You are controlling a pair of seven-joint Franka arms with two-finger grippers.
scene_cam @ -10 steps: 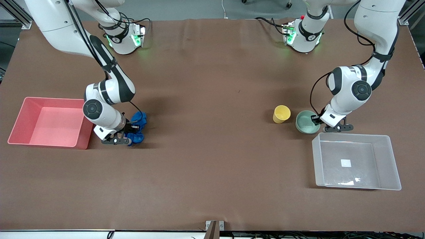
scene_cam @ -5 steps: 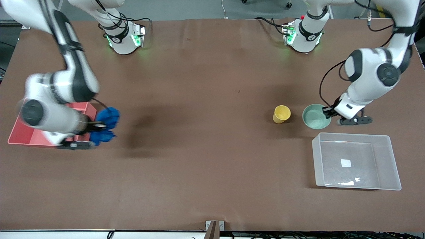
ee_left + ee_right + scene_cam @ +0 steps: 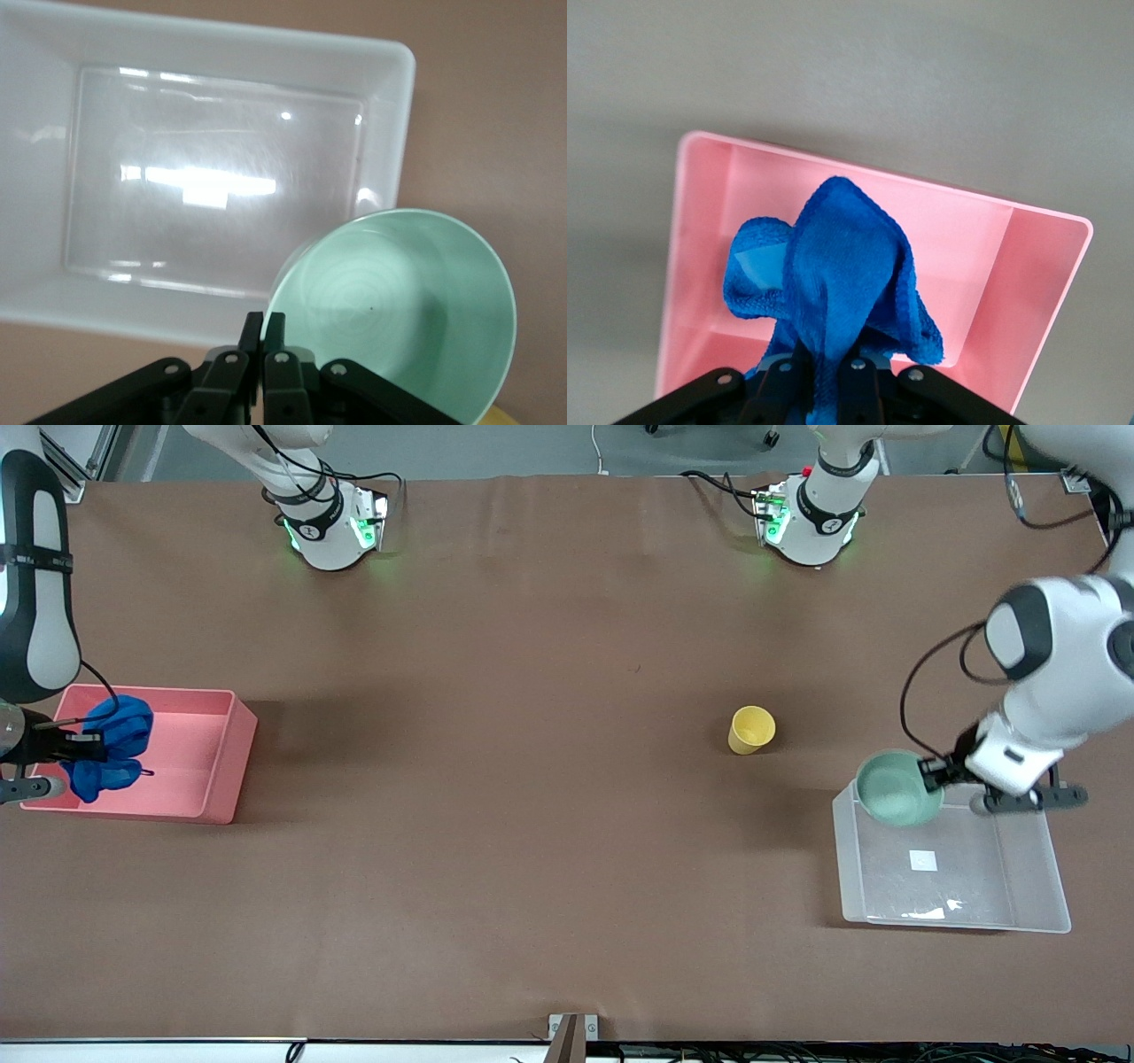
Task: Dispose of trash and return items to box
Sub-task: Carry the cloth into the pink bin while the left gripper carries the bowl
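While half cut off, right hand [image 3: 53, 757] apparently gripping cloth [image 3: 111, 746].

There's the pink bin [image 3: 232, 766], sitting open-topped at the right arm's end of the brown table [image 3: 532, 797], its long sides running along the table. Down at the table's near edge, midway along, a small metal bracket [image 3: 573, 1027] pokes up.
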